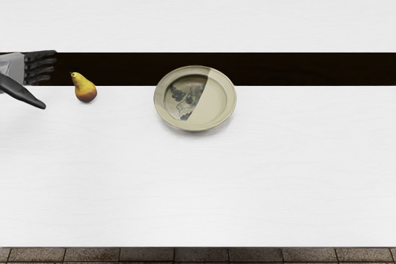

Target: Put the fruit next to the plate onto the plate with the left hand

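White table [278,165] stretching before us, we are hovering our left hand [28,73] at its left edge, fingers loosely spread and gripping nothing, pear [84,89] standing nearby, left of the plate [223,100], not touching it.

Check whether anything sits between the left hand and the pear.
No. In the head view, only bare white table separates the left hand from the pear; the plate lies on the pear's far side.
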Motion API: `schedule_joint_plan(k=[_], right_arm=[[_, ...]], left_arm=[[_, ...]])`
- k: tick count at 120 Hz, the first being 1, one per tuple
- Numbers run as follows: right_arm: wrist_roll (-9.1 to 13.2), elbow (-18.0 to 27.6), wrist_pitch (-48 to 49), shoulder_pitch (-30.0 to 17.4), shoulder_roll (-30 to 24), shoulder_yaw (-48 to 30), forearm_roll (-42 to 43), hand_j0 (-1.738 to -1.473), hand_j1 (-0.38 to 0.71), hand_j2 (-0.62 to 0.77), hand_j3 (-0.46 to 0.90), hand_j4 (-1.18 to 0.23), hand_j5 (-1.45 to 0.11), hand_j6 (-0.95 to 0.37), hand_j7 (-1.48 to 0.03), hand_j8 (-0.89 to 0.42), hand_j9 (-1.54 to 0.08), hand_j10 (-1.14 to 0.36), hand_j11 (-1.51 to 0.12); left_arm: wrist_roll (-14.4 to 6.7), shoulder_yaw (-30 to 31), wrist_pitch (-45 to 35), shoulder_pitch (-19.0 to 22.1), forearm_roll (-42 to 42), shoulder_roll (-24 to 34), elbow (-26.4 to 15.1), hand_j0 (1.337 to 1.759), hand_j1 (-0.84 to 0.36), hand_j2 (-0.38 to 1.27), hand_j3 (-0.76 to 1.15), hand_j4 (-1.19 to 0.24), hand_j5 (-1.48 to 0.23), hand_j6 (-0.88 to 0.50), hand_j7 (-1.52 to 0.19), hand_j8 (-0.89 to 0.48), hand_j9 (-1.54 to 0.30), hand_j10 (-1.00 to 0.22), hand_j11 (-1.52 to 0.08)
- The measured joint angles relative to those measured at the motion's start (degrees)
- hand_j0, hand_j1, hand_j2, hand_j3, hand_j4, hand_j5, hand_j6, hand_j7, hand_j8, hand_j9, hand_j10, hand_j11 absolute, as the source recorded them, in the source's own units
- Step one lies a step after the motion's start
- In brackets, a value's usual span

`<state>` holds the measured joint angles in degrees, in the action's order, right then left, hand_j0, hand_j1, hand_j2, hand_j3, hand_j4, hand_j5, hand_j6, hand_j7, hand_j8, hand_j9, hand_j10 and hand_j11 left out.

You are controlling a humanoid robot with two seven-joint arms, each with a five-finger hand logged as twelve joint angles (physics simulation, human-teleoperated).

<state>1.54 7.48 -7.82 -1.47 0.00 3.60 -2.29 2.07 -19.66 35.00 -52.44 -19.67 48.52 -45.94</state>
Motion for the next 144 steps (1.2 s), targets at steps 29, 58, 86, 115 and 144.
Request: schedule_joint_plan(k=[29, 58, 86, 115, 144], right_arm=[[-0.3, -0.1, 0.0, -0.1, 0.0, 0.0, 0.1, -1.658, -0.31, -0.01, 0.0, -0.03, -0.04, -0.03, -0.04, -0.03, -0.04, -0.03, -0.04], [-0.4, -0.3, 0.0, -0.2, 0.0, 0.1, 0.1, -1.658, -0.31, -0.01, 0.0, -0.03, -0.04, -0.03, -0.04, -0.03, -0.04, -0.03, -0.04], [-0.5, -0.4, 0.0, -0.3, 0.0, 0.1, 0.1, -1.658, -0.31, -0.01, 0.0, -0.03, -0.04, -0.03, -0.04, -0.03, -0.04, -0.03, -0.04], [-0.5, -0.4, 0.0, -0.2, 0.0, 0.2, 0.2, -1.658, -0.31, -0.01, 0.0, -0.03, -0.04, -0.03, -0.04, -0.03, -0.04, -0.03, -0.04], [-0.4, -0.4, 0.0, -0.2, 0.0, 0.2, 0.1, -1.658, -0.31, -0.01, 0.0, -0.03, -0.04, -0.03, -0.04, -0.03, -0.04, -0.03, -0.04]], left_arm=[[0.0, -0.2, 0.0, 0.1, 0.1, -3.1, 1.2, 1.658, 0.35, 0.0, 0.0, 0.0, 0.0, 0.0, 0.0, 0.0, 0.0, 0.0, 0.0], [4.1, -8.8, 0.0, 1.1, -11.6, -9.7, 8.1, 1.658, 0.35, 0.0, 0.0, 0.0, 0.0, 0.0, 0.0, 0.0, 0.0, 0.0, 0.0], [14.9, -12.1, 0.0, 1.9, -22.6, -12.2, 13.7, 1.658, 0.35, 0.0, 0.0, 0.0, 0.0, 0.0, 0.0, 0.0, 0.0, 0.0, 0.0], [31.0, -5.5, 0.0, -0.7, -37.4, -12.8, 15.0, 1.658, 0.35, 0.0, 0.0, 0.0, 0.0, 0.0, 0.0, 0.0, 0.0, 0.0, 0.0], [32.7, -2.5, 0.0, -0.9, -27.9, -13.7, 20.4, 1.658, 0.35, 0.0, 0.0, 0.0, 0.0, -0.01, 0.0, 0.0, 0.0, 0.0, 0.0]])
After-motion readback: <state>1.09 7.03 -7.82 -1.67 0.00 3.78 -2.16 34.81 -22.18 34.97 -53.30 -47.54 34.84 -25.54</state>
